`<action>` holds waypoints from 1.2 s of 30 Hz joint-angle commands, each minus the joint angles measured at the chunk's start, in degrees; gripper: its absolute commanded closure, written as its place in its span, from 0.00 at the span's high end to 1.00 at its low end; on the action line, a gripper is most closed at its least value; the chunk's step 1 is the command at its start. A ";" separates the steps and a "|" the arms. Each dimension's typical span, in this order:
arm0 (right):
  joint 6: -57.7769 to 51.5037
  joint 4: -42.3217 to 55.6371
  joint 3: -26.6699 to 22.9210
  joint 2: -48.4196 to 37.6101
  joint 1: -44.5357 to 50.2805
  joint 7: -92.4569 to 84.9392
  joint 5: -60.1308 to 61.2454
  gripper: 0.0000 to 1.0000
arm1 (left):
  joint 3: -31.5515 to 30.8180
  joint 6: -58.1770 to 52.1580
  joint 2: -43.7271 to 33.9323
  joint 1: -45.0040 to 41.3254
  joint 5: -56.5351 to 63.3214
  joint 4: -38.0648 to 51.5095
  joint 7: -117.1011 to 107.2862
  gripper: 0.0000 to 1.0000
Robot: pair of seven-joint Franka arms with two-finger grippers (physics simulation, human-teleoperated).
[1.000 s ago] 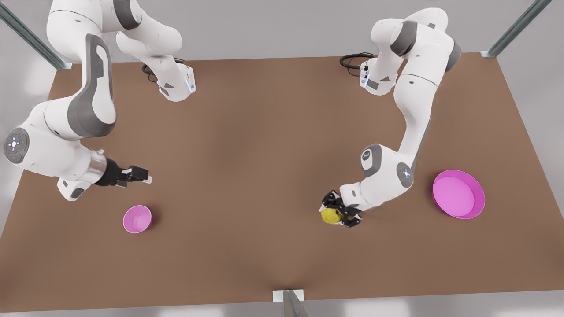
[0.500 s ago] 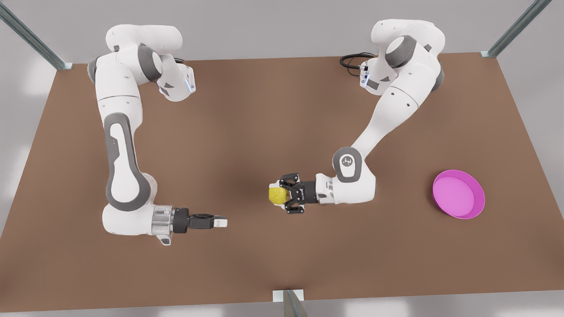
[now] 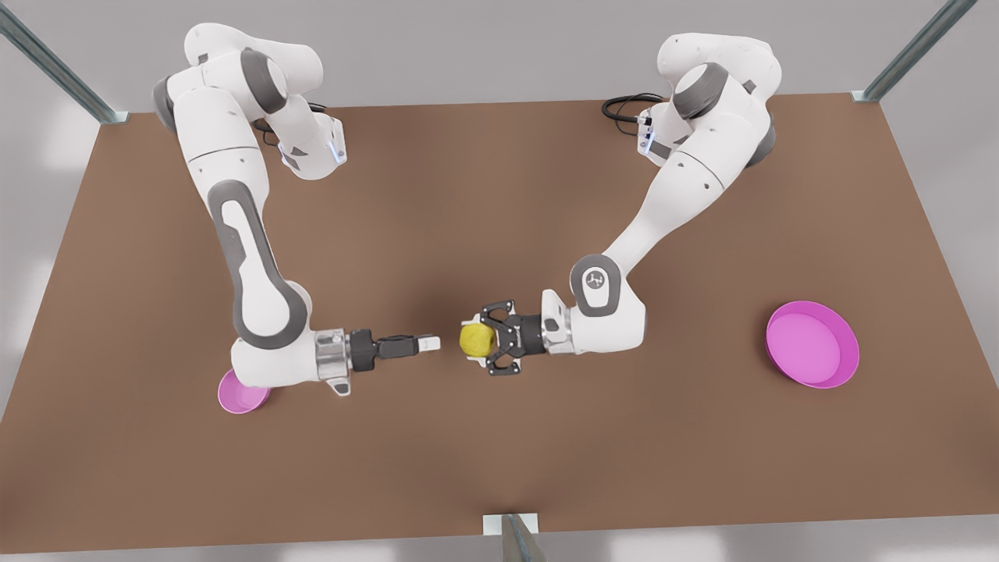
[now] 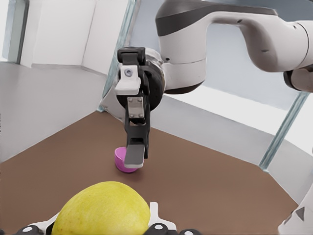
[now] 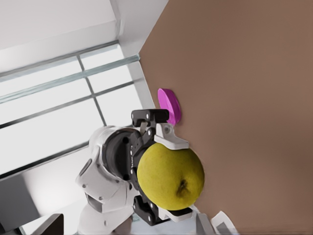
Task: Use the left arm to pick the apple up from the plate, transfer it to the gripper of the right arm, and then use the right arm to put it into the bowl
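Brown worktop (image 3: 499,460) mid-frame: left gripper (image 3: 478,341) fingers pinching yellow-green apple (image 3: 475,339), facing right gripper (image 3: 431,342), fingers open.

A brown table (image 3: 499,453) is seen. Metal frame posts (image 3: 913,51) are set at its far corners. A black cable (image 3: 624,103) is coiled on its far edge.

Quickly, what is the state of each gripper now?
Left gripper: shut on the apple, held above the table.
Right gripper: open; it points at the apple, a short gap away.
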 commanded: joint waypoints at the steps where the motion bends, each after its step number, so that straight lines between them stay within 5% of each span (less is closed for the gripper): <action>1: 1.36 -0.94 0.20 0.05 -0.02 -6.38 0.11 1.00 | -0.04 0.44 -0.10 0.02 -0.16 0.02 17.72 0.68; 36: 17.18 -4.28 6.09 2.16 4.64 -19.83 9.86 1.00 | 0.05 0.44 -0.10 -0.34 -1.48 0.02 17.89 0.71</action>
